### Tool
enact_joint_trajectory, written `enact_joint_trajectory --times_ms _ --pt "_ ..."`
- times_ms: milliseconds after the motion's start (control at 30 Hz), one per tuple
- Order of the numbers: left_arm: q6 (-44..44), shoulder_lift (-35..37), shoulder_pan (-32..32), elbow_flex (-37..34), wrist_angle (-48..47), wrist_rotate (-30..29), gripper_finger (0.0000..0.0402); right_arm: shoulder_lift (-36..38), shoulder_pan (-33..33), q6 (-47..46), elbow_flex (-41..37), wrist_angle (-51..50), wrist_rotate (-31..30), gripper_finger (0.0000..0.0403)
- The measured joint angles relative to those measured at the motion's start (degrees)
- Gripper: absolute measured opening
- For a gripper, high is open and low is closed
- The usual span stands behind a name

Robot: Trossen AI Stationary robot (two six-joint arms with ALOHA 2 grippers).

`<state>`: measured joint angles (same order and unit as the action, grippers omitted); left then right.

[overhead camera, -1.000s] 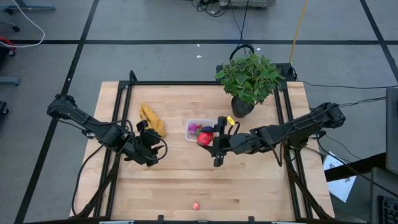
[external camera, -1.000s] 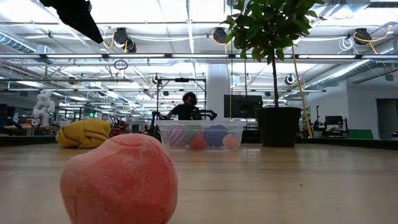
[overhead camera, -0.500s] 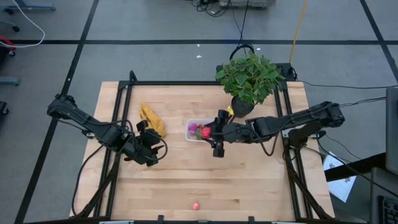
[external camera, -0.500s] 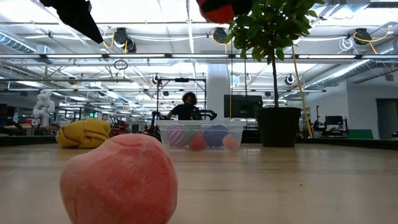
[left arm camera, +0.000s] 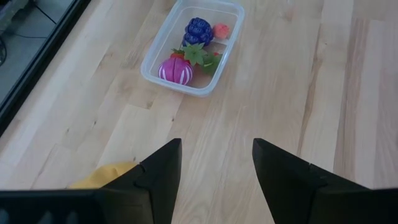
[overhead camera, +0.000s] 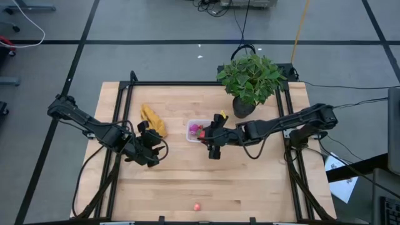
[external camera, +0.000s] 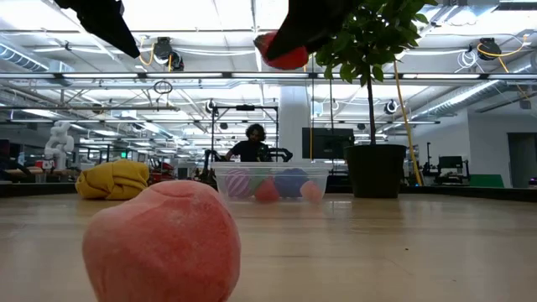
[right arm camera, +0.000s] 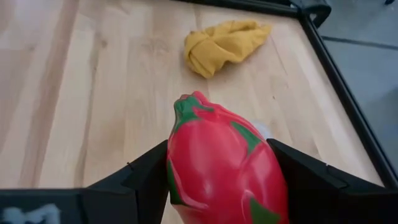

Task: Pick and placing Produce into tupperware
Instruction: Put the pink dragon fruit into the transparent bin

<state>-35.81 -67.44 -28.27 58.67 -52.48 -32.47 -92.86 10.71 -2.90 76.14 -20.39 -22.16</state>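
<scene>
The tupperware (overhead camera: 197,130) is a small clear box on the middle of the table. It holds a purple berry (left arm camera: 198,28), a pink-striped piece (left arm camera: 175,70) and a small red one (left arm camera: 221,30). My right gripper (overhead camera: 207,135) hangs over the box's near right corner, shut on a red toy fruit with green scales (right arm camera: 221,168), also seen high in the low view (external camera: 281,52). A pink peach (overhead camera: 197,206) lies by the table's near edge. My left gripper (overhead camera: 156,149) waits open above the table, left of the box. My right gripper pinches the red fruit by its two long sides (right arm camera: 177,171) between its two fingers. The fingers come from the table's right, slanting down. The fruit's pointed end (right arm camera: 189,102) sticks out ahead of them. It is lifted clear, above the tupperware (external camera: 270,180).
A crumpled yellow cloth lies left of the box, toward the far side. A potted green plant (overhead camera: 250,78) stands at the far right, close behind my right arm. Black rails (overhead camera: 122,119) run along the table's left and right sides. Bare wood lies near the front.
My right gripper has carried the red fruit toward the table's left and down, over the tupperware, tipping and rolling as it went. The fruit has dropped into the low view from above. My left arm has kept still.
</scene>
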Motion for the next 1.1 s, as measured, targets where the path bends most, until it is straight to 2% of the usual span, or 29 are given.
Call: enact_joint_trajectory --times_ms 467,667,1100 --pt "0.0 0.01 0.0 0.0 0.07 0.0 0.0203 -3.69 -2.42 -3.98 -0.02 -3.48 0.16 0.0238" --pt "0.0 0.01 0.0 0.0 0.08 0.0 0.0203 -5.88 -4.11 -6.65 -0.02 -6.07 4.33 0.0238" --pt "0.0 0.0 0.0 0.0 0.07 0.0 0.0202 -9.41 -5.14 -8.89 -0.09 -8.46 4.49 0.0238"
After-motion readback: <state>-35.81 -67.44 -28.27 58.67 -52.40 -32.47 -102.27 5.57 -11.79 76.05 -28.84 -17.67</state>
